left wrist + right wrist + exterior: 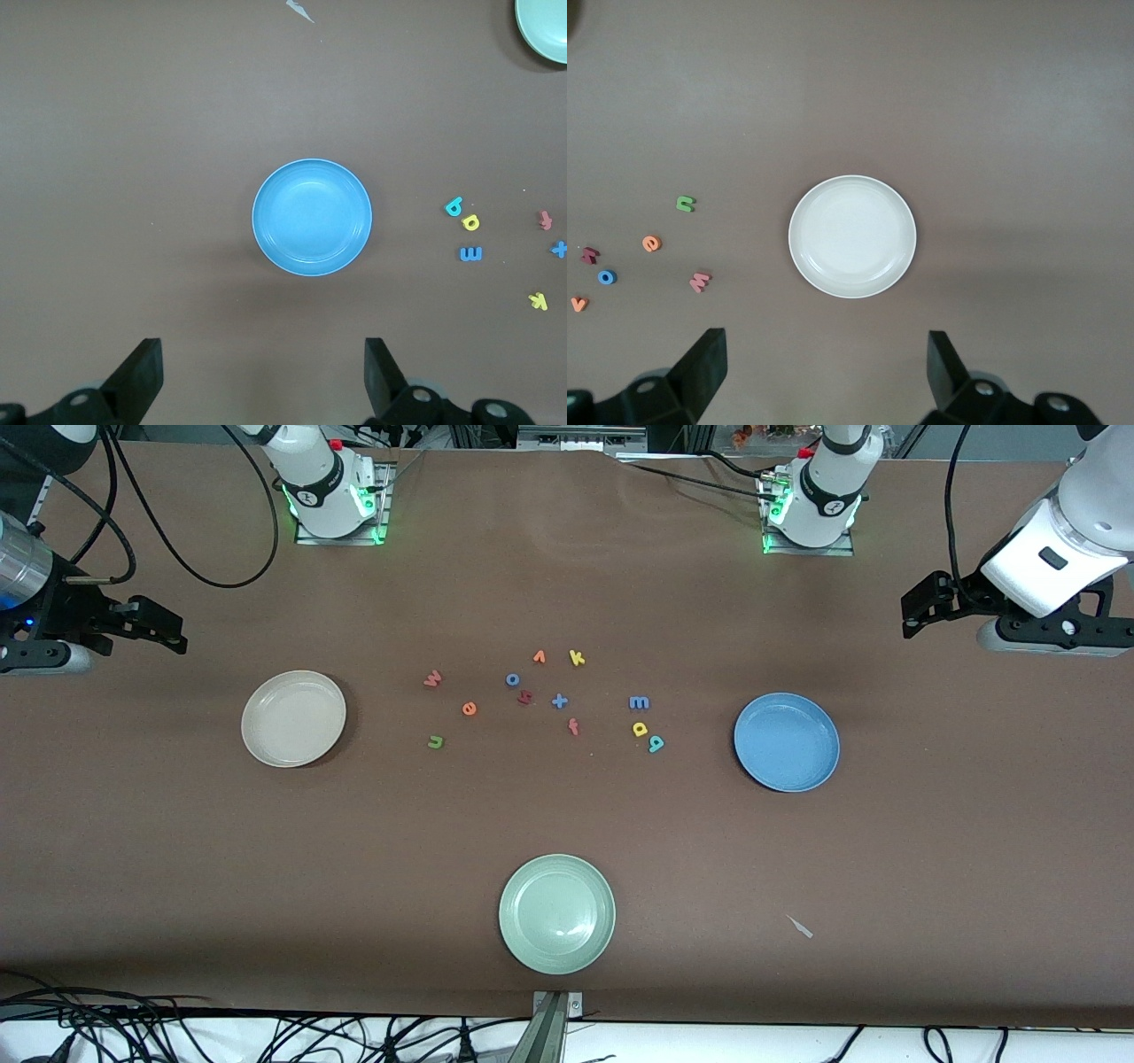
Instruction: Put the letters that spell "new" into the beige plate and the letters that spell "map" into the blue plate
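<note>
The beige plate (293, 718) (852, 235) lies empty toward the right arm's end, and the blue plate (787, 741) (312, 217) lies empty toward the left arm's end. Between them the foam letters lie loose on the table. Pinkish-red "w" (432, 679) (700, 282), orange "e" (469, 708) (651, 243) and green "n" (435, 741) (686, 204) sit closest to the beige plate. Blue "m" (639, 702) (471, 254), yellow "p" (640, 729) (470, 222) and teal "a" (656, 744) (454, 207) sit closest to the blue plate. My right gripper (173, 631) (827, 367) and left gripper (914, 613) (263, 372) wait open and empty, high at the table's ends.
A pale green plate (556, 913) lies empty near the front edge. Other letters sit mid-table: blue "o" (512, 679), orange "v" (539, 657), yellow "k" (577, 658), red "f" (574, 727), a blue plus (559, 701) and a dark red piece (525, 698). A paper scrap (800, 926) lies toward the left arm's end.
</note>
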